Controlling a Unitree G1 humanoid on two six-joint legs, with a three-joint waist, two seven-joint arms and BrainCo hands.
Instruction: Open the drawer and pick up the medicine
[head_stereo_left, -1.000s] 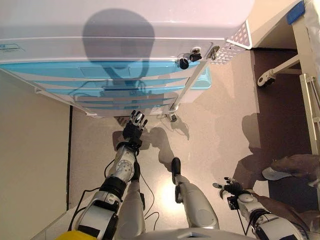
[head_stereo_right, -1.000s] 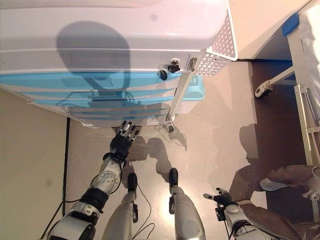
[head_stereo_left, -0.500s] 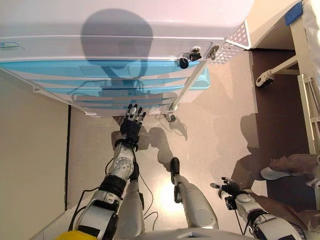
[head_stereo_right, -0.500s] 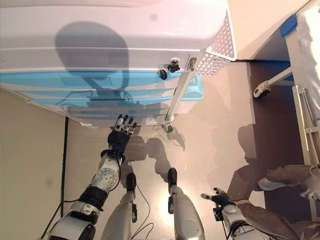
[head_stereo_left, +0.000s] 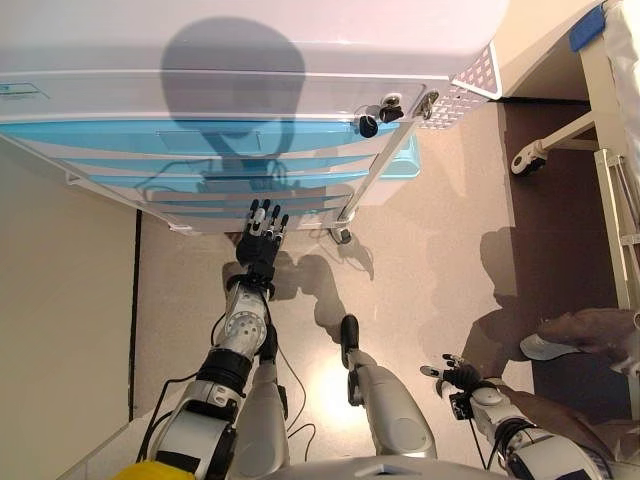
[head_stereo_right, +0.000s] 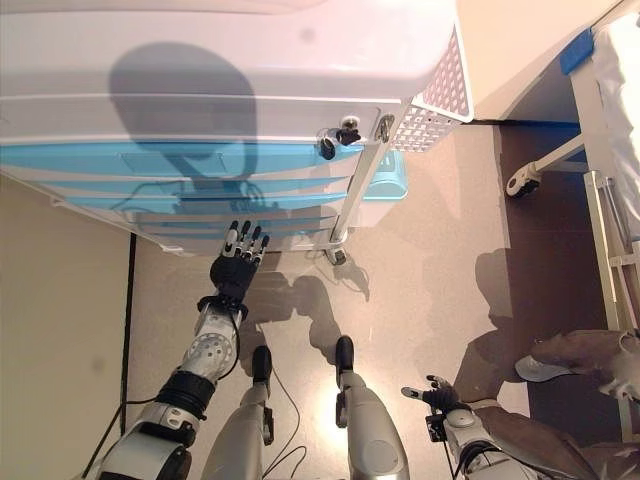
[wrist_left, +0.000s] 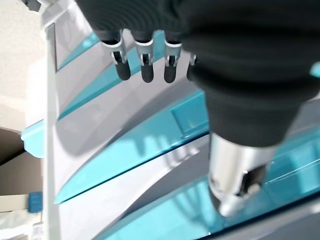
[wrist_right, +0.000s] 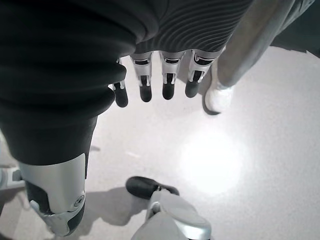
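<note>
- Turquoise and white plastic, glossy: drawer cabinet (head_stereo_left: 250, 130) with stacked sloping drawer fronts (head_stereo_left: 215, 165), all closed, directly ahead of the left robot hand (head_stereo_left: 260, 240).
- Left robot hand raised to the lowest drawer fronts, fingers (wrist_left: 145, 67) straight and spread, holding nothing; fingertips at the bottom fronts, contact not clear.
- Seen from the left wrist: smooth slanted turquoise panels (wrist_left: 130, 150) separated by pale grey bands, just past the dark fingertips.
- Medicine not visible in any view; drawers shut, nothing in either robot hand.
- White perforated basket (head_stereo_left: 470, 80) on the cabinet's side, well to the right of the left robot hand; dark knob (head_stereo_left: 368, 127) on a slanted white rail (head_stereo_left: 375, 170) beside it.
- Right robot hand (head_stereo_left: 455, 378) low and far from the cabinet, over speckled beige floor (head_stereo_left: 440, 230), fingers (wrist_right: 145, 85) relaxed and loosely extended, empty.
- Person's trouser leg and pale shoe (head_stereo_left: 545, 347) just beyond the right robot hand.
- Metal bed frame (head_stereo_left: 610, 170) with a castor (head_stereo_left: 524, 160) further right.
</note>
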